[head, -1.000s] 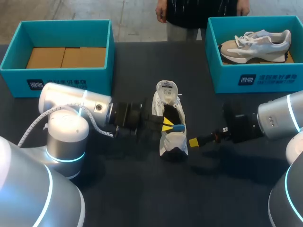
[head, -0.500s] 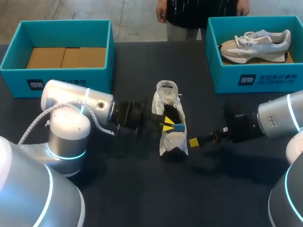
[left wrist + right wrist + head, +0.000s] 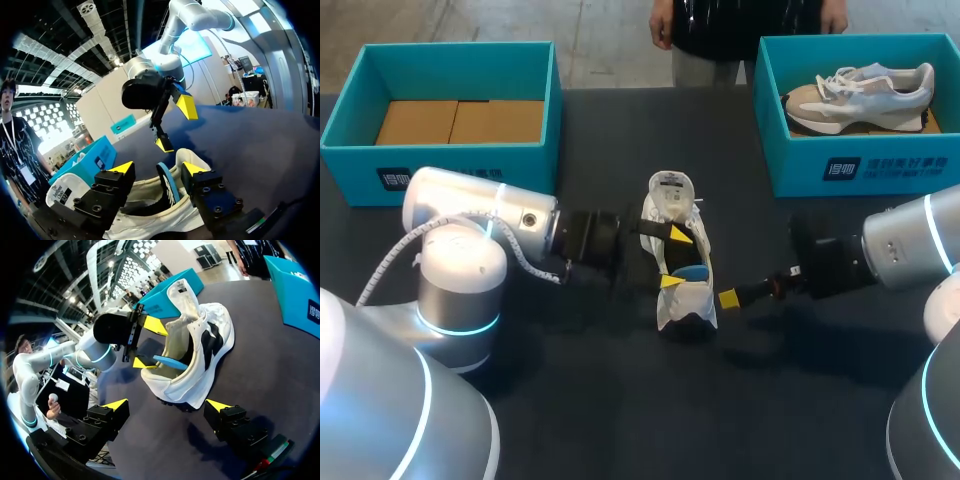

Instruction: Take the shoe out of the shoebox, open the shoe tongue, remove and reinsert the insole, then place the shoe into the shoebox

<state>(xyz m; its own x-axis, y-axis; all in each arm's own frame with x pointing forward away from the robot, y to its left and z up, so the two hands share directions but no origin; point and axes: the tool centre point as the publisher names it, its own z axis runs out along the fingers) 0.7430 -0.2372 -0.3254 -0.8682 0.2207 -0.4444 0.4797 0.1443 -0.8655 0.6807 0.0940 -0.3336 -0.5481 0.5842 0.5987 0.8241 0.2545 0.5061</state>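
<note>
White shoe point(image 3: 197, 347), blue insole point(image 3: 170, 362), left pincer point(image 3: 159, 168) spread

Noted a dark table point(image 3: 610, 420) with three things directly on it: a white shoe point(image 3: 686, 302) upright on its sole near the middle, the teal left shoebox point(image 3: 450, 170) at the far left corner, the teal right shoebox point(image 3: 905, 165) at the far right, both well apart from it.

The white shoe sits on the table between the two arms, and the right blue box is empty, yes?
Not empty: the head view shows the right box holding another shoe. The white shoe is on the table, as you said.
</note>
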